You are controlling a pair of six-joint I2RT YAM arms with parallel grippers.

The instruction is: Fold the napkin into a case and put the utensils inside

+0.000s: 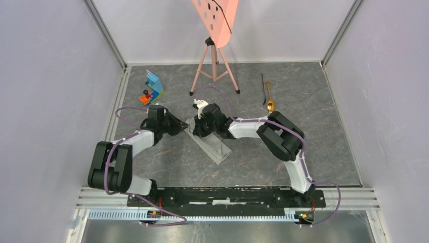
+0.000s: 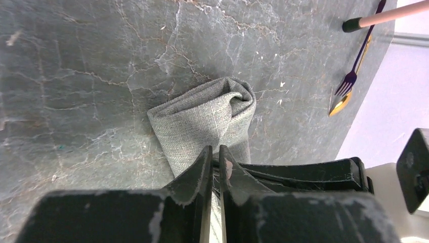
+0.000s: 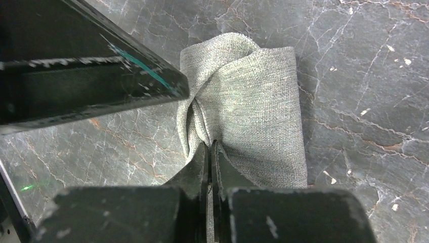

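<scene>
A folded light-grey woven cloth napkin (image 1: 216, 148) lay on the middle of the grey marbled tabletop (image 1: 172, 167). Behind it to the right, a small gold metal spoon (image 1: 270, 101) lay beside a thin black utensil (image 1: 263, 87); blue-and-red toy blocks (image 1: 153, 87) sat behind-left.

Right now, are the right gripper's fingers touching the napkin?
Touching. The right wrist view shows the right gripper, fingers shut, pinching a fold of the napkin at the tips.

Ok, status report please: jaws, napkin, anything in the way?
Left jaws: nearly shut, empty; right jaws: shut on folded light-grey cloth napkin. Gold spoon, thin dark fork outside, far right. Nothing blocking.
</scene>
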